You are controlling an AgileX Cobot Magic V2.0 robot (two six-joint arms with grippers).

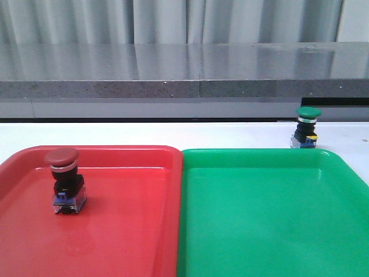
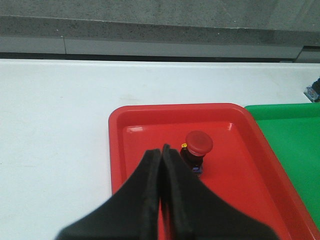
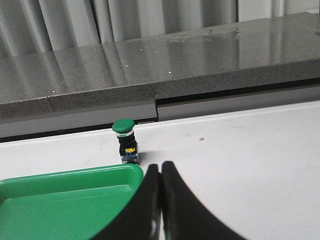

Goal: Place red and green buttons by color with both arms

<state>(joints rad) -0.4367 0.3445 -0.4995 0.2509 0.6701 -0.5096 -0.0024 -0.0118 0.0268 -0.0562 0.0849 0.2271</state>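
Note:
The red button [image 1: 65, 179] stands upright inside the red tray [image 1: 127, 231], near its far left; it also shows in the left wrist view [image 2: 197, 150]. The green button [image 1: 306, 127] stands on the white table just behind the green tray [image 1: 271, 231], at its far right corner; it also shows in the right wrist view [image 3: 125, 141]. My left gripper [image 2: 161, 149] is shut and empty, over the red tray just short of the red button. My right gripper [image 3: 161, 166] is shut and empty, beside the green tray's corner [image 3: 135, 172], short of the green button. Neither arm shows in the front view.
The two trays lie side by side, touching, at the table's front. A grey stone ledge [image 1: 184, 69] runs along the back of the white table [image 1: 173, 134], with curtains behind it.

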